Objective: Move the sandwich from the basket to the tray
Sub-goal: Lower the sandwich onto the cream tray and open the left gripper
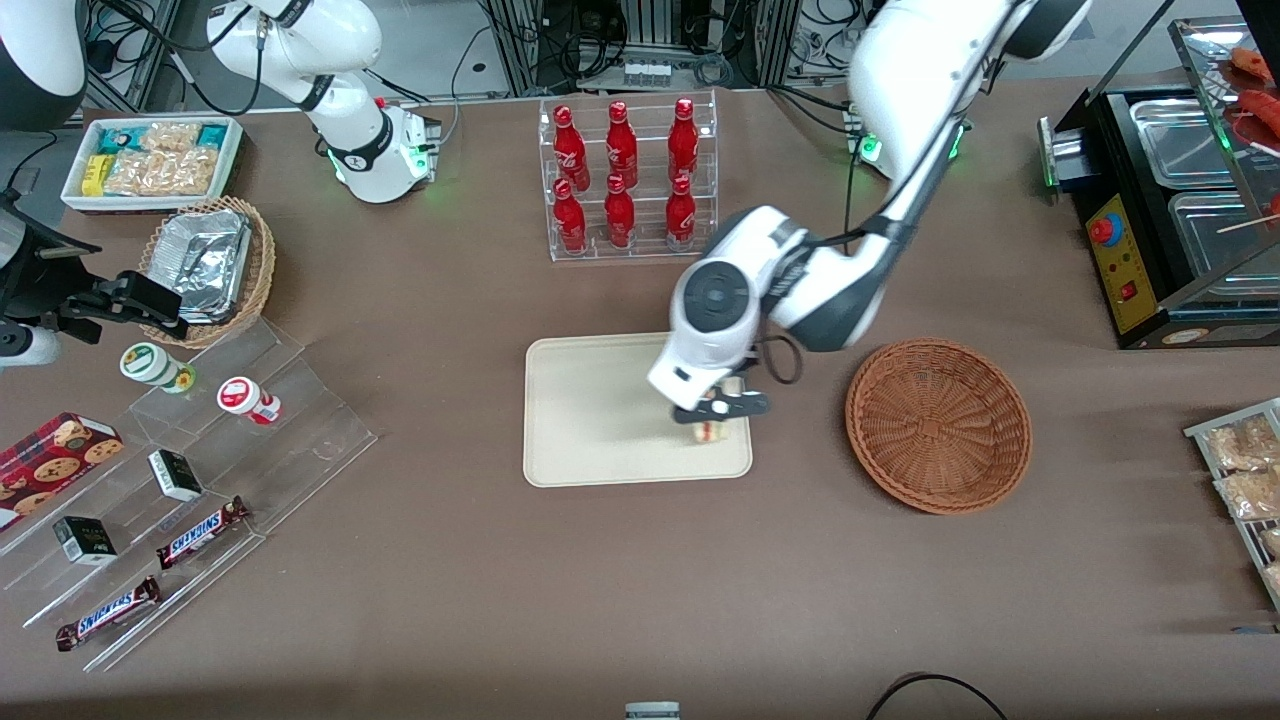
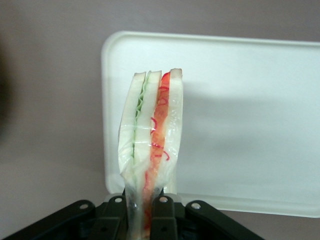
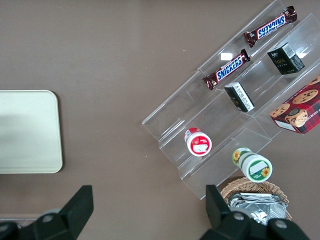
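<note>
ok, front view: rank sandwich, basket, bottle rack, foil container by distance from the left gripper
1. sandwich, held in the gripper over the tray
2. basket, toward working arm's end
3. bottle rack, farther from camera
4. foil container, toward parked arm's end

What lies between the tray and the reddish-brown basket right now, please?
Only bare brown tablecloth, as the front view shows: the tray and the empty basket sit apart. The gripper holds the sandwich over the tray's edge nearest the basket.
</note>
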You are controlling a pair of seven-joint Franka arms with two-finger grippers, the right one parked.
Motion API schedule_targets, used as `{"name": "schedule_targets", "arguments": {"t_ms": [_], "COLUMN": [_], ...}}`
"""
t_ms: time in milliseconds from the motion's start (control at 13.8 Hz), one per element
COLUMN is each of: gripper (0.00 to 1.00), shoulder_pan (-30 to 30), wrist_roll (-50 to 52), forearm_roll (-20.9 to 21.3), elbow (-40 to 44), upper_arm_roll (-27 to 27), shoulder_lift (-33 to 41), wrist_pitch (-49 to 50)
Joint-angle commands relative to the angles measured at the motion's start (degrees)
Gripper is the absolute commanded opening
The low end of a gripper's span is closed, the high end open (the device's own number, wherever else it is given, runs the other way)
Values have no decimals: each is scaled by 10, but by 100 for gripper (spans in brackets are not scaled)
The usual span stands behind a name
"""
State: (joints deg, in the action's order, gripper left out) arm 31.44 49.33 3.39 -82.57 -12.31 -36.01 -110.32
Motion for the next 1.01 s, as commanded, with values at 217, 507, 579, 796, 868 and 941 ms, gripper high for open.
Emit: {"name": "schedule_targets", "arguments": {"t_ms": [217,507,579,796,868,941], "gripper": [0,0,0,0,0,0], "shoulder_pan": [73,79,79,79,80,80], "wrist_roll": [77,84,85,102,110,117], "forearm_roll": [9,10,10,30,33,32], "elbow": [146,165,165,165,164,163], "upper_arm_roll": [9,10,11,11,11,10], "shoulder_lift": [-116,-135,-136,-149,-149,-151], "wrist_pitch": [6,0,-1,-9,-16,-21]}}
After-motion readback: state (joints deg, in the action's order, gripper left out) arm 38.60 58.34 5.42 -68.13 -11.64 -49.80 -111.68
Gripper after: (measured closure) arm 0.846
